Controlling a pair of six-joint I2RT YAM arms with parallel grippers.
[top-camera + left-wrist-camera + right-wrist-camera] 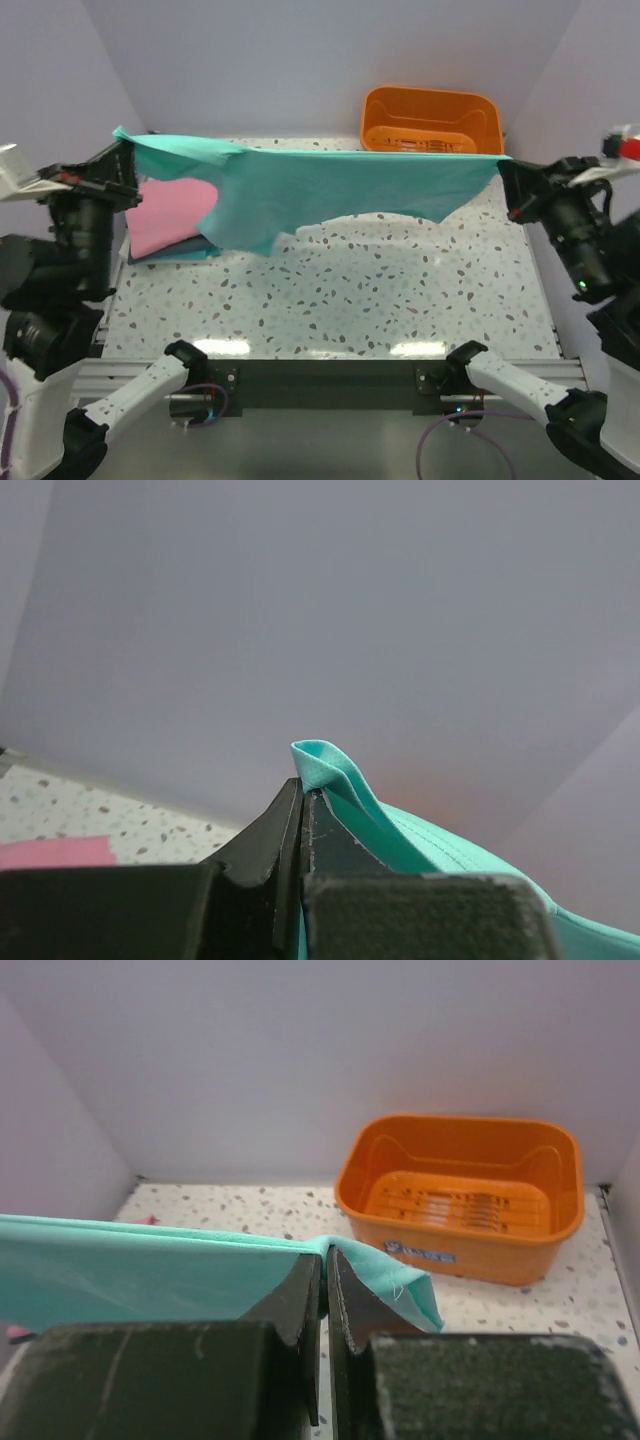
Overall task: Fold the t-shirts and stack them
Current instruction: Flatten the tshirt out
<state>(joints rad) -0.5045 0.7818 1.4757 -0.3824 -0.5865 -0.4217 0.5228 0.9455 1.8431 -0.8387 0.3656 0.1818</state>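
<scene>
The teal shirt [330, 190] hangs stretched in the air across nearly the whole width of the surface [350, 310], held up by its two top corners. The left claw [126, 152] is clamped on the left corner. Seen from its own wrist, the two fingers are pressed together with a small loop of teal cloth poking up past the tips. The right claw [506, 172] is clamped on the opposite corner, with the cloth edge pinched in a thin slit between the fingers and a short flap folding over to the right.

The top edge runs almost straight between the claws. The bottom edge is uneven (lowest left of the middle, where a fold droops down), and I cannot tell whether that lowest tip touches the surface. The sleeves are hard to pick out in the bunched cloth.

Beneath the shirt's left part lies a pink shirt [165, 215], folded flat on a darker blue-teal shirt [175, 256] that shows only as a thin edge along the near side. The hanging cloth hides the right side of that pile. An orange basket [430, 120] stands at the far right corner, its lower front cut off from above by the shirt's top edge.
</scene>
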